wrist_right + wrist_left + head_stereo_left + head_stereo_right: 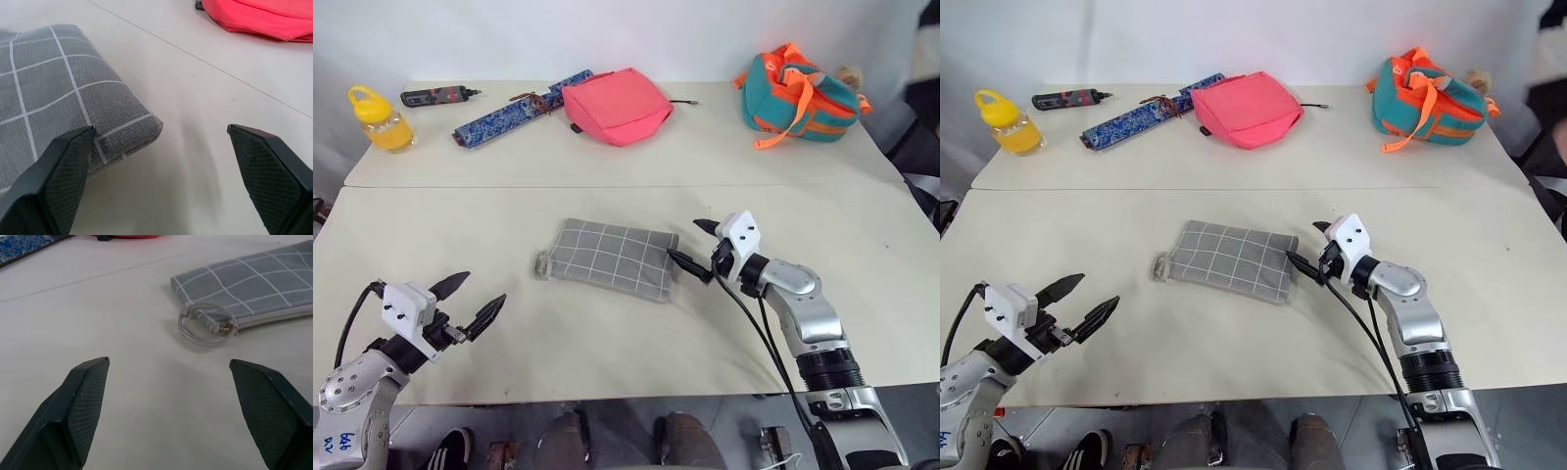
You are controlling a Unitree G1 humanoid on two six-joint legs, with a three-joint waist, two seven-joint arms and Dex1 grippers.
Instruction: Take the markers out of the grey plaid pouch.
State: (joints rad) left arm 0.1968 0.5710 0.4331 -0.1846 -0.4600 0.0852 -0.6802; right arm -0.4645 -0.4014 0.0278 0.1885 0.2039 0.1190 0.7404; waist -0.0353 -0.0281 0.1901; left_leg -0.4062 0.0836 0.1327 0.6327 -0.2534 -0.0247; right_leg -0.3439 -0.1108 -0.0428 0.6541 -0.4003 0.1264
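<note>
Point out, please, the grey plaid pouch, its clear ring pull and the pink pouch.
grey plaid pouch [612, 257]: left eye view, middle of its fabric face.
clear ring pull [193, 326]: left wrist view, on the ring's rim.
pink pouch [615, 103]: left eye view, centre of its top face.

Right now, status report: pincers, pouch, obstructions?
Both pincers open: left pincer empty, right pincer at grey plaid pouch end. Pouch flat, closed. Nothing blocking.

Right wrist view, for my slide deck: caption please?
Open right end effector at the corner of the closed grey plaid pouch, pink pouch beyond.
</note>
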